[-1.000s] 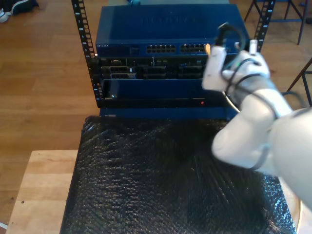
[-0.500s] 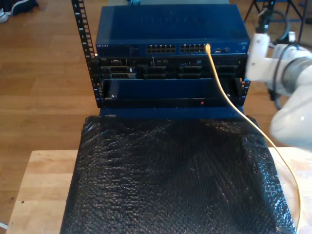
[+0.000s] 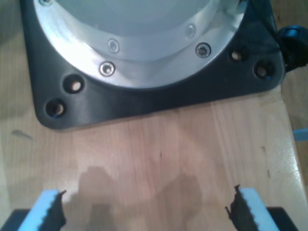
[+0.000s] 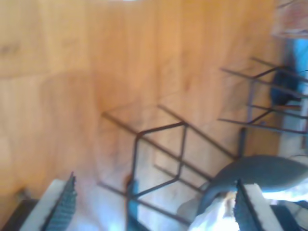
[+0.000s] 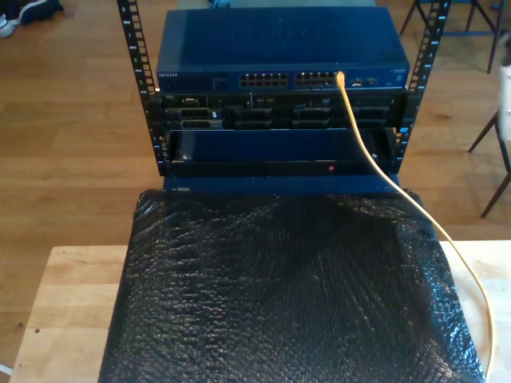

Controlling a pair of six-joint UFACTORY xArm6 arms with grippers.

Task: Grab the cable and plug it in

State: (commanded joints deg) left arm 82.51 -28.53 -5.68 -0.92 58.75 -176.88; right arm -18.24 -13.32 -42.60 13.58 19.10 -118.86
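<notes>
1. In the first wrist view, my first gripper (image 3: pixel 148 211) hangs over a pale wooden tabletop (image 3: pixel 168 144) with its jaws spread wide and nothing between them. Just ahead sits a black mounting plate (image 3: pixel 159 98) carrying a round silver arm base (image 3: pixel 139 43). We judge this a parked pose, the gripper kept back near its own mount so it stays out of the work area.

2. In the second wrist view, my second gripper (image 4: pixel 156 202) is also wide open and empty, its toothed pads (image 4: pixel 65 202) framing a blurred wooden floor (image 4: pixel 72 72). Dark metal chair frames (image 4: pixel 159 159) and a grey seat (image 4: pixel 260 173) lie beyond. The camera faces away from the rack, which suggests to us an arm turned aside after letting go.

3. In the exterior view, the cable (image 5: pixel 363 144) has its plug end seated in a port (image 5: pixel 340 79) toward the exterior view's right of the blue network switch (image 5: pixel 279 48), at the top of the rack (image 5: pixel 144 96). From there it slopes down across the rack front, over the edge of the black bubble-wrap sheet (image 5: pixel 279 295), and off toward the exterior view's lower right. It hangs slack and unsupported, so the port alone appears to hold it.

4. We judge the task essentially done: cable plugged in, both grippers free.
</notes>
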